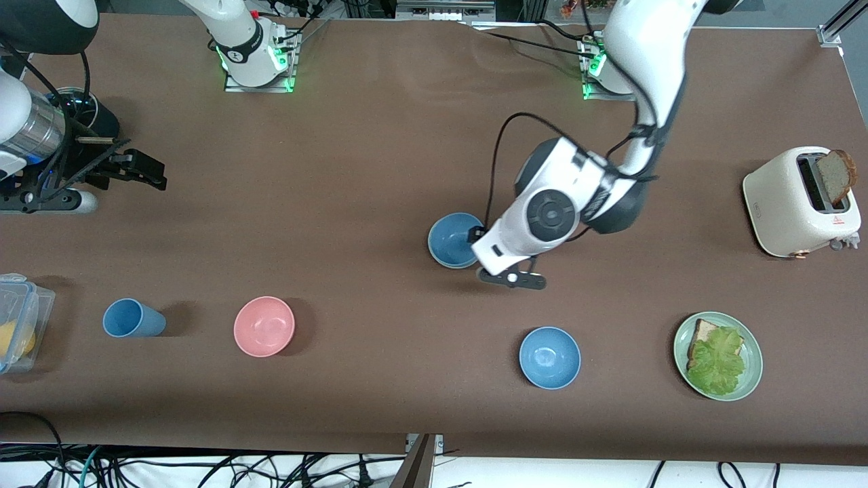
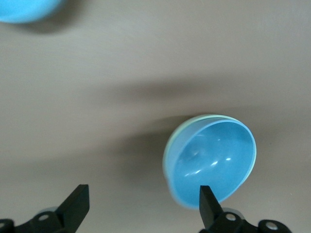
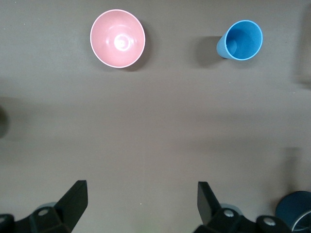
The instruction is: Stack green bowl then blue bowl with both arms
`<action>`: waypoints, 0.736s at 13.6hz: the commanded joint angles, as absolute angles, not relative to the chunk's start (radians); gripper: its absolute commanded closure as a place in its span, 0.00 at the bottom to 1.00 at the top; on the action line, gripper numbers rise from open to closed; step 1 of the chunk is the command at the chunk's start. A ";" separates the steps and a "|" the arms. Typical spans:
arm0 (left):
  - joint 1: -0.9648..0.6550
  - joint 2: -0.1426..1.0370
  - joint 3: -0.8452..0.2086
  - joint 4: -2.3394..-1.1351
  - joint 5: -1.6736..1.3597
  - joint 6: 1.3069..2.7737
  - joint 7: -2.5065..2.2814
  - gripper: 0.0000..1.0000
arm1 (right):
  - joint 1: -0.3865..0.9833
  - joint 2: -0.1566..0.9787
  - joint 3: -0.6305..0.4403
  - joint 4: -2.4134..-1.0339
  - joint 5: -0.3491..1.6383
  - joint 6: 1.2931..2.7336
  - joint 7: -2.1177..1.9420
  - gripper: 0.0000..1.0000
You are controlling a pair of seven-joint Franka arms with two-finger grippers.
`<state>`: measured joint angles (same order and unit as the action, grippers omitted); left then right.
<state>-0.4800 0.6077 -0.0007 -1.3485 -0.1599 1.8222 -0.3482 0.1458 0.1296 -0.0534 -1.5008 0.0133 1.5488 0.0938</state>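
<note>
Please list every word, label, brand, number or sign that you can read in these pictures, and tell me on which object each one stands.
No text can be read as words.
Toaster: a small dark mark on its end toward the bowls and a small red triangle sign on its side, both too small to read.
Bowls, cup, plate and container: plain, no writing visible.
Both wrist views: no text.

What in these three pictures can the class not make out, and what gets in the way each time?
- Green bowl: only a pale rim around the blue bowl in the left wrist view; the rest is covered.
- Left gripper: front view, mostly under its own wrist.
- Box with something yellow inside: cut off by the front view's edge.
- Right gripper: right wrist view shows only the open fingertips.
</note>
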 commanded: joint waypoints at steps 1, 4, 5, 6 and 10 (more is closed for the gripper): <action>-0.469 0.433 0.086 -1.378 -0.156 1.677 -0.345 0.00 | 0.143 0.132 -0.052 -1.485 0.006 1.537 0.097 0.00; -0.469 0.316 0.217 -1.374 -0.156 1.502 -0.269 0.00 | 0.143 0.132 -0.052 -1.485 0.006 1.537 0.097 0.00; -0.459 0.277 0.245 -1.374 -0.158 1.476 -0.206 0.00 | 0.143 0.132 -0.052 -1.485 0.006 1.537 0.097 0.00; -0.402 0.235 0.238 -1.396 -0.155 1.468 -0.162 0.00 | 0.143 0.132 -0.052 -1.485 0.006 1.537 0.095 0.00; -0.007 0.144 -0.084 -1.498 -0.002 1.466 -0.103 0.00 | 0.143 0.132 -0.052 -1.486 0.006 1.537 0.097 0.00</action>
<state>-0.1520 0.2041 0.0754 -1.4181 -0.0980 1.4526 -0.1356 0.1455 0.1301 -0.0539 -1.5003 0.0133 1.5488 0.0938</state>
